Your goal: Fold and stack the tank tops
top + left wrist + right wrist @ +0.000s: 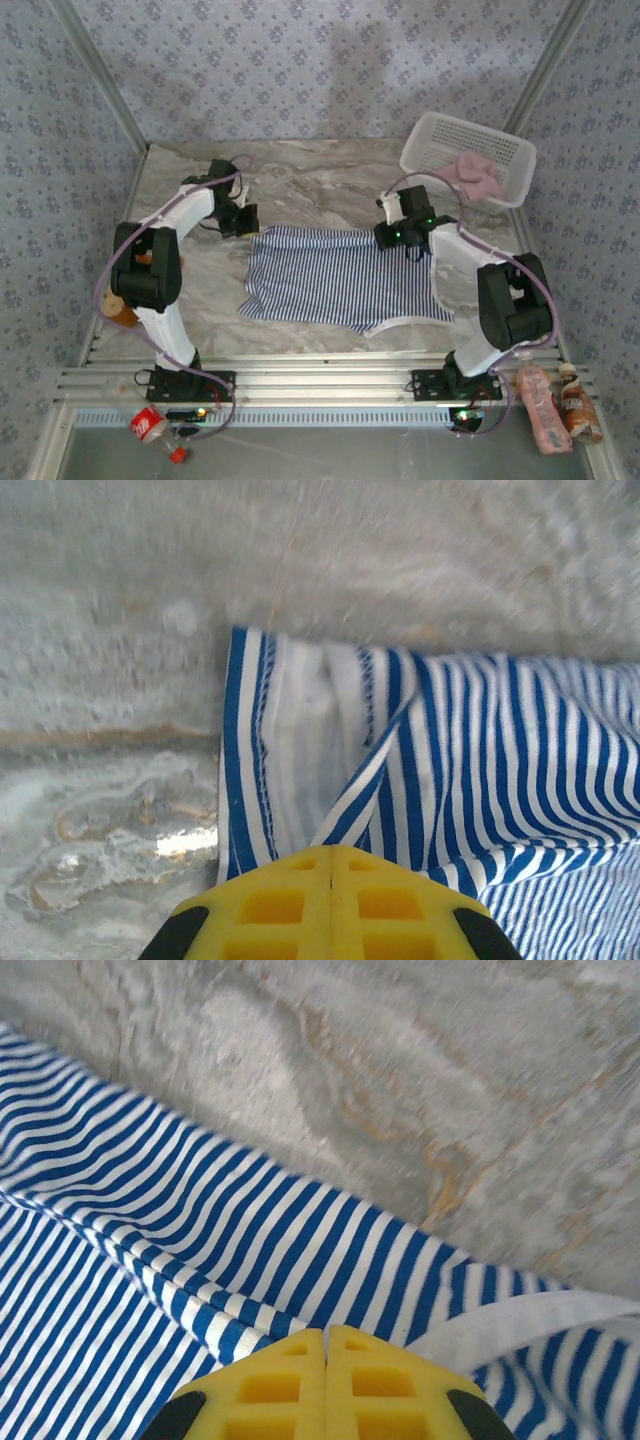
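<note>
Marbled grey-and-tan table top (320,190) runs back to walls papered in a small blue floral print. At the far right corner sits a white lattice basket (440,135), tipped up on the wall side. The pink tank top (478,176) lies crumpled inside it at the near right, with part of the cloth spilling over the rim.

Between the two arms the striped tank top (330,280) lies spread on the table, mostly flat, with its white-trimmed straps toward the right arm's base. The left gripper (243,222) is at the cloth's far left corner and the right gripper (392,236) at its far right corner.

From the left wrist, the yellow fingers of the left gripper (331,852) are pressed together with no gap. A raised fold of the striped tank top (500,740) runs right into their tips, pinched there. From the right wrist, the right gripper (326,1332) is nearly closed, nipping a ridge of the striped tank top (200,1230) beside a band of white trim.

Along the near rail lie three bottles: a red-labelled one (150,425) by the left base, and a pink one (540,405) and a brown one (578,400) by the right. Their fill level cannot be told.
</note>
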`<state>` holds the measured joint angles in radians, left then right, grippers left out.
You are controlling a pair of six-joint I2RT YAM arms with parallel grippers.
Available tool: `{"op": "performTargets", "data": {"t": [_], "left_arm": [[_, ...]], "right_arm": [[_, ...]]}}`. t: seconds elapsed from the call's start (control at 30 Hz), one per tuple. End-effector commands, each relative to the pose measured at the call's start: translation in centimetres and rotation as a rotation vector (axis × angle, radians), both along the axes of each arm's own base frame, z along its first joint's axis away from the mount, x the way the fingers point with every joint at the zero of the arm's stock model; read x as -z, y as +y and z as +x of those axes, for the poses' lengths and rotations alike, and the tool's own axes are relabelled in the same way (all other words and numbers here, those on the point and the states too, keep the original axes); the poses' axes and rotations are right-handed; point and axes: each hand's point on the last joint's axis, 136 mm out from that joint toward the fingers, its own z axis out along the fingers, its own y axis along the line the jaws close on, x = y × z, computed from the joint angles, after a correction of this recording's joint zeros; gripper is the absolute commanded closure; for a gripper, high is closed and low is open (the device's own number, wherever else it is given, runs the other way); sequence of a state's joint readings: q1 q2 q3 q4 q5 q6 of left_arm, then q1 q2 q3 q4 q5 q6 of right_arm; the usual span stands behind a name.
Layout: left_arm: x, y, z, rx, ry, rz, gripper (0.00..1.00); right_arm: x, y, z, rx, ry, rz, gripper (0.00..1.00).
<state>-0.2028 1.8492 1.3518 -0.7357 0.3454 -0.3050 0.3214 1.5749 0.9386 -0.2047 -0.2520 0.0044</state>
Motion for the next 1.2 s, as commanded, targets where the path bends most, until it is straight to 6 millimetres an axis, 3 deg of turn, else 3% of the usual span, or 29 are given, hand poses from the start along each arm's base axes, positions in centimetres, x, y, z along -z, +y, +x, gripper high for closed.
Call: {"op": "performTargets", "data": {"t": [0.0,0.33,0.67,0.83,0.97,1.07,1.17], "left_arm": [[0.1,0.0,-0.7,-0.022,-0.008,-0.029,1.0],[3.2,1.0,-3.9,-0.02,0.105,0.042,0.95],[3.1,1.4,-4.5,-0.014,0.103,0.077,0.93],[3.3,1.7,-5.1,-0.001,0.116,0.091,0.93],[4.2,1.8,-6.0,0.011,0.142,0.102,0.92],[4.7,2.0,-6.4,0.017,0.159,0.108,0.91],[5.3,1.9,-6.9,0.024,0.177,0.112,0.91]], "right_arm": [[1.6,0.9,-2.6,-0.023,0.069,0.002,0.94],[4.2,0.9,-7.1,0.0,0.217,-0.028,0.9],[5.6,-0.2,-9.6,0.121,0.366,0.018,0.82],[4.4,-0.7,-10.2,0.185,0.402,0.102,0.76],[1.9,-2.5,-9.1,0.286,0.367,0.139,0.7],[0.2,-6.5,-6.3,0.48,0.29,0.13,0.56],[-0.9,-10.0,-3.1,0.681,0.22,0.17,0.51]]}}
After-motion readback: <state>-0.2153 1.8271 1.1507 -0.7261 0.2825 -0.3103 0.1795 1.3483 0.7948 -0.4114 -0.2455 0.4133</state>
